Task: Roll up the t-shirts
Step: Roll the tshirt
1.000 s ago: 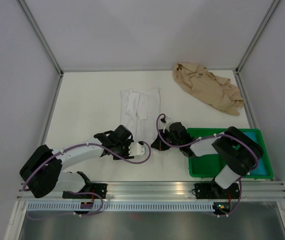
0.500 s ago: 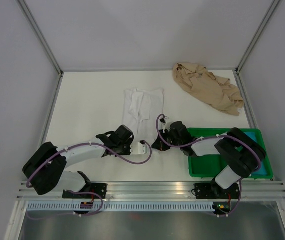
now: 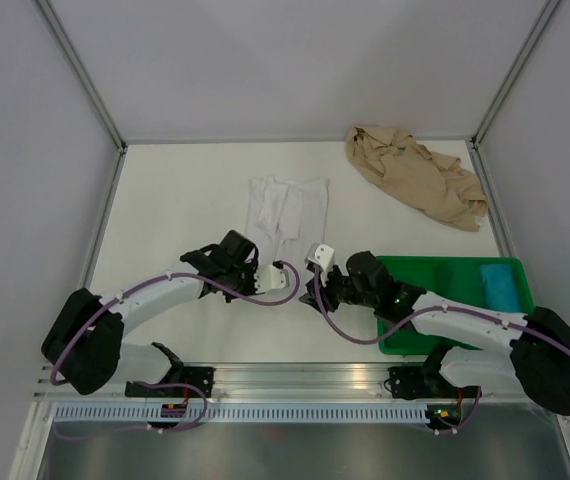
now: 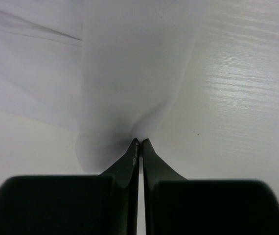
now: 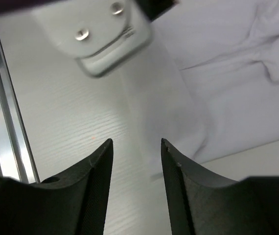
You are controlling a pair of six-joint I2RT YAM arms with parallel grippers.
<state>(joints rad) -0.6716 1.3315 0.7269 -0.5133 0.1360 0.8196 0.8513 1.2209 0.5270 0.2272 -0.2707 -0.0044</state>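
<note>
1 edge only is pinned right now: the left gripper (image 4: 140,143) is clamped tight on the near edge of the white t-shirt (image 3: 287,208), which lies spread in the middle of the desk (image 3: 180,195). The right gripper (image 5: 136,147) hovers just beside that edge, jaws apart, holding nothing. The tan t-shirt (image 3: 415,175) sits crumpled at the far right. The risk, I'd say: roll with 1 side gripped and the edge skews, or that thin pinch slips free.

Boxed in by pale-grey walls (image 3: 295,60), metal posts (image 3: 80,72) at the far corners; white wood-grain desk (image 3: 185,190), aluminium rail (image 3: 305,376) along near edge; soft, even light.
</note>
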